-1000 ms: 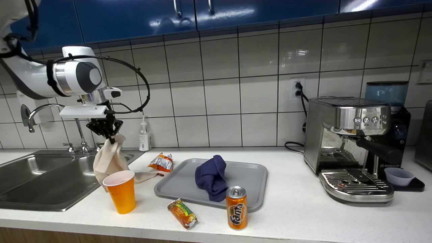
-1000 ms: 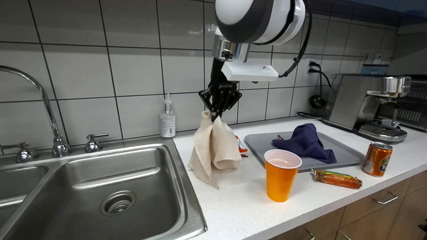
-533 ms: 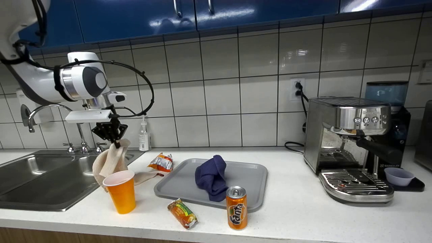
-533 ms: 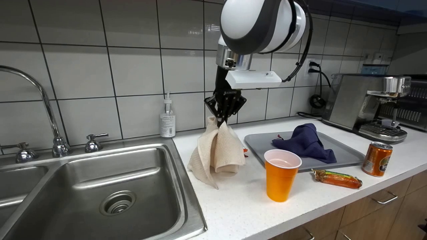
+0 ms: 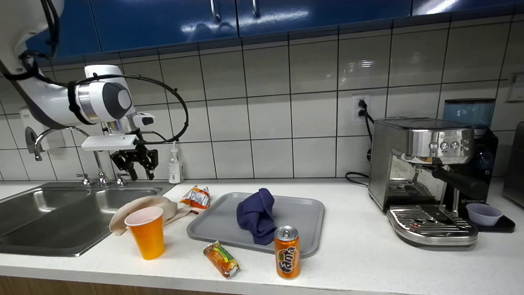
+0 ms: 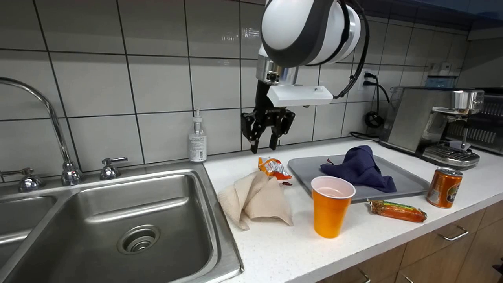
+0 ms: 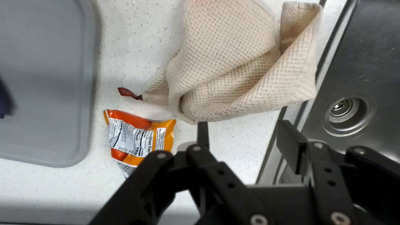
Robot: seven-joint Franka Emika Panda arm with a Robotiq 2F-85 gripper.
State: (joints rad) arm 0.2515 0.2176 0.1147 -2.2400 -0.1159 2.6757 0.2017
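Note:
My gripper point(image 5: 142, 176) hangs above the counter beside the sink with its fingers apart and nothing between them. In the wrist view, bare counter and the sink rim show through the gap between the fingers point(image 7: 203, 136). A beige waffle-weave towel point(image 6: 255, 202) lies crumpled below, one edge reaching the sink rim. From under the towel pokes a small dark red wrapper end point(image 7: 128, 93); the rest of it is hidden. An orange snack bag point(image 7: 137, 137) lies close to the towel, toward the wall. In an exterior view an orange cup point(image 5: 147, 237) hides part of the towel.
A grey tray point(image 5: 303, 221) carries a bunched navy cloth point(image 5: 258, 217). In front of it are a wrapped bar point(image 5: 221, 259) and a Fanta can point(image 5: 287, 256). The steel sink point(image 6: 169, 251), a soap bottle point(image 6: 197, 143) and an espresso machine point(image 5: 421, 164) flank these.
The gripper came down and slightly toward the tray with the towel pinched, then its fingers parted. The towel has dropped and slumped onto the counter, leaving the snack bag more visible.

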